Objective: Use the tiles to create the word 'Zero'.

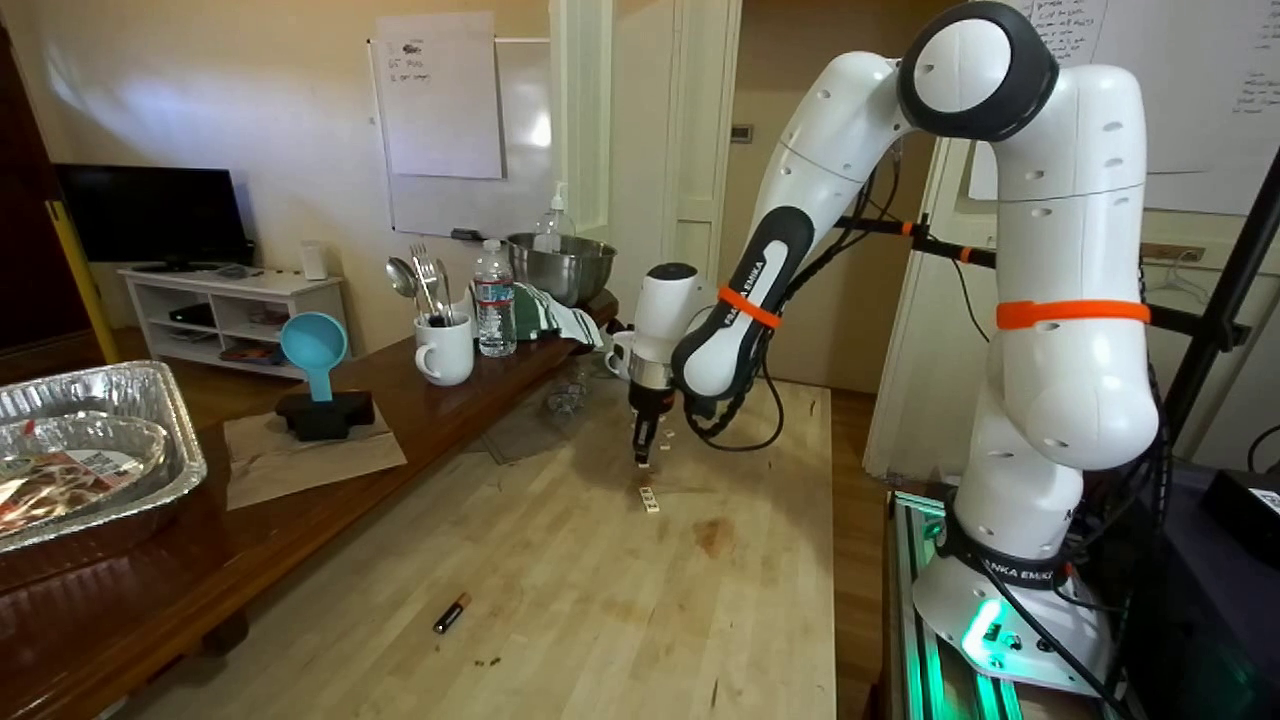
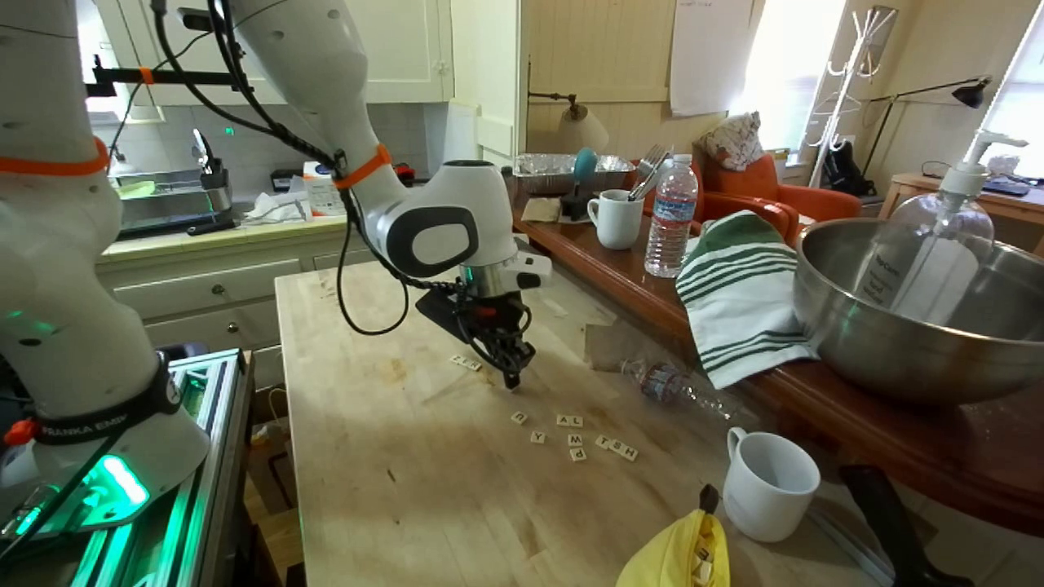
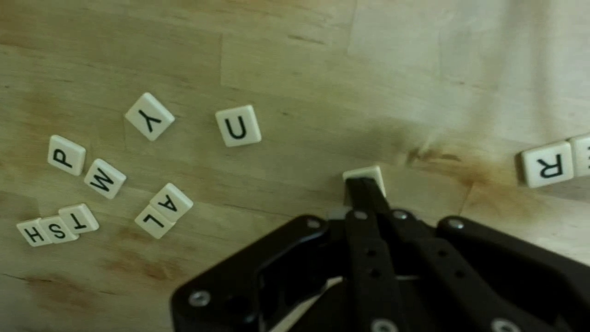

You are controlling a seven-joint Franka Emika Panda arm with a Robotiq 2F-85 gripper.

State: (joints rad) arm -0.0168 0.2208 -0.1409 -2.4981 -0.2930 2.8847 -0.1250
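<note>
I am holding the claw (image 3: pixel 363 183) down near the wooden table (image 1: pixel 600 600), its jaws drawn together with nothing showing between them. The tip is covering part of one tile (image 3: pixel 362 172), which is lying flat beneath, its letter hidden. Rightward in the wrist view, the R tile (image 3: pixel 548 165) is sitting against a neighbour tile (image 3: pixel 582 154) that the view is cutting off; in an exterior view they are forming a short row (image 2: pixel 465 362). I am reading that row as probably Z, E and R, leaving only an O to slide across, perhaps this covered piece. It is lying apart from the R, so the word is looking unfinished. Farther out, the U tile (image 3: pixel 238 127), Y tile (image 3: pixel 150 116) and P tile (image 3: pixel 66 155) are lying loose, presumably spare.
</note>
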